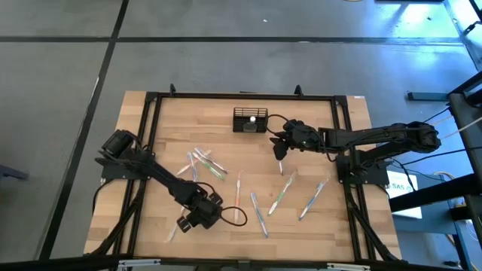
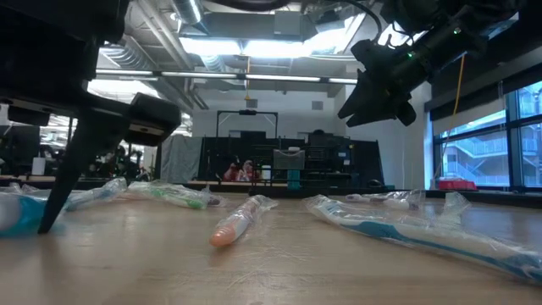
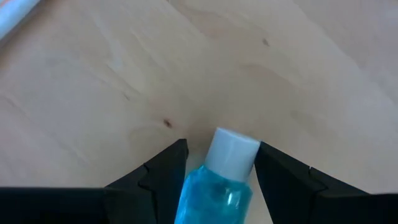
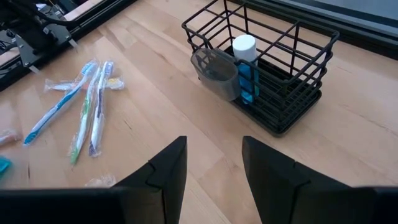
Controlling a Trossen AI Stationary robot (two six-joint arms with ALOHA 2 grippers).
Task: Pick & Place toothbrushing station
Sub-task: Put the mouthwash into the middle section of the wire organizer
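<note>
The black wire caddy [image 1: 250, 119] stands on the table at the far middle. It also shows in the right wrist view [image 4: 273, 74], with a teal tube [image 4: 247, 68] upright inside and a grey cup [image 4: 216, 73] on its side wall. My right gripper [image 1: 279, 148] hangs open and empty above the table, just right of and nearer than the caddy. My left gripper [image 1: 188, 220] is at the near left, down at the table and open around another teal tube with a white cap [image 3: 217, 186]. Several wrapped toothbrushes [image 1: 207, 162] lie on the wood. My left gripper has the teal tube between its two open fingers, on the tube's body just below the white cap [image 3: 231, 149]. The fingers [image 3: 165, 171] come from above, slanting down, and lie along the tube's sides. In the low view the tube [image 2: 17, 213] lies at table level.
More toothbrushes lie in the middle and right of the table [image 1: 280, 192] [image 1: 312, 197] [image 1: 258, 213]. A pink one [image 2: 237, 222] and a blue one [image 2: 406, 230] lie close in the low view. A black metal frame [image 1: 151, 150] runs round the table.
</note>
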